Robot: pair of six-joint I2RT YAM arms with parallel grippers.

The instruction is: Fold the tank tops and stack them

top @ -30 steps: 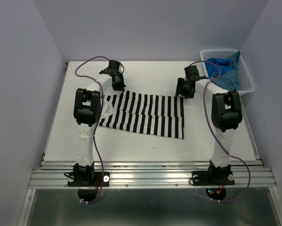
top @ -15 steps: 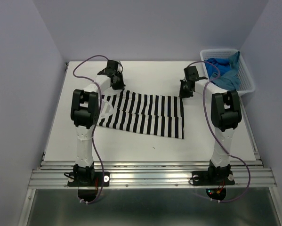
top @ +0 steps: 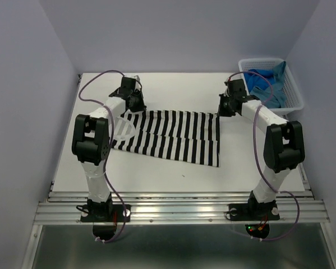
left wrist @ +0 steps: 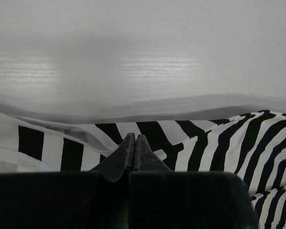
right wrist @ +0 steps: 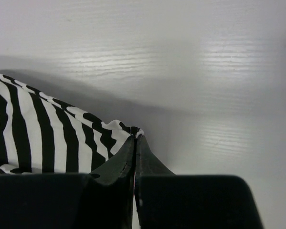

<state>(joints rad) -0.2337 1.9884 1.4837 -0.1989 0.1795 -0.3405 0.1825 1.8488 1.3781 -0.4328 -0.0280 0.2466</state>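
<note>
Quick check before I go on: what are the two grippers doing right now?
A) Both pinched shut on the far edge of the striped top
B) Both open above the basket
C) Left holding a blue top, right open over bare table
A: the wrist views show the left gripper and the right gripper with fingers pressed together on the striped top, and the overhead view places both at its far edge.

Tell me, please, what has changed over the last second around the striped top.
Both arms swung their elbows outward and back toward the near edge. The left gripper and the right gripper rose slightly, lifting the far edge of the striped tank top a little. Both are now shut on that edge. The rest of the top stayed flat, and the blue tops stayed in the white basket.
</note>
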